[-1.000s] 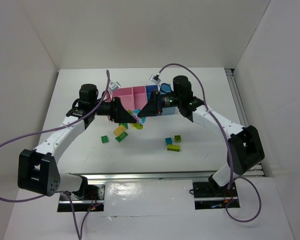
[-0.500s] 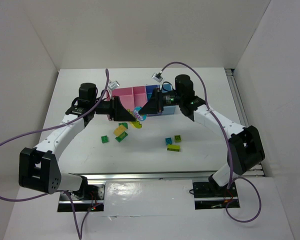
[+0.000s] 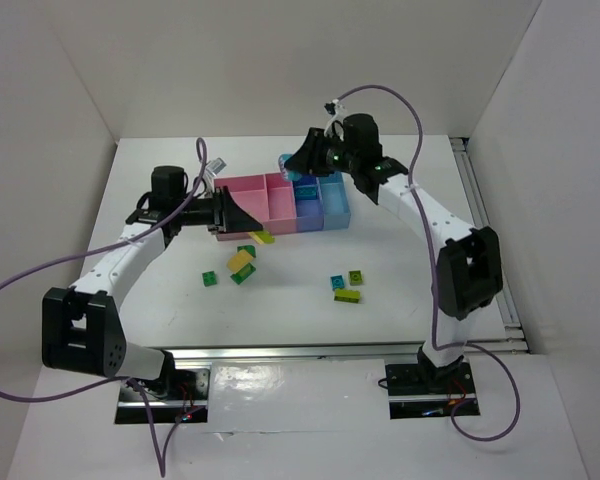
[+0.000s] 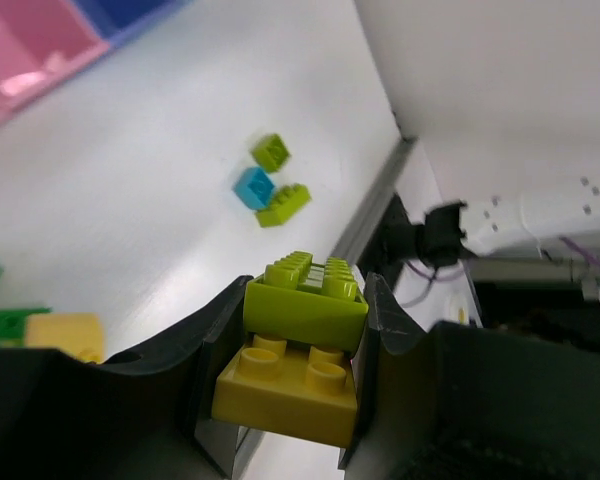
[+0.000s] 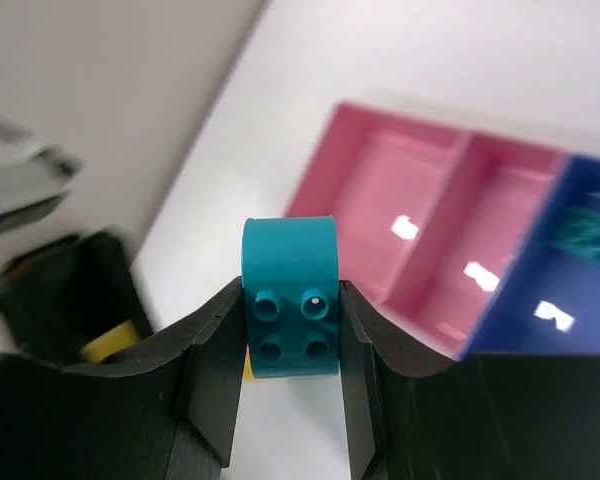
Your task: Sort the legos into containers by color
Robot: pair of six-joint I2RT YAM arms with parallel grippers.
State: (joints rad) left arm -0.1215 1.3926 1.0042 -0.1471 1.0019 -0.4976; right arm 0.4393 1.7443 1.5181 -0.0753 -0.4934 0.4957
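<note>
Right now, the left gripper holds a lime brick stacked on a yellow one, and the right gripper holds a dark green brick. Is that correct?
The right gripper holds a cyan brick, not dark green; the right wrist view shows it. The left gripper does hold a lime brick on a yellow brick.

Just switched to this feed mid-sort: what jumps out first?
Both grippers are loaded. The left gripper, at the near left corner of the bins, clamps a lime brick stuck on a yellow brick, two colors in one grip. The right gripper holds a cyan brick raised by the bins' back edge, while loose bricks lie on the table.
</note>
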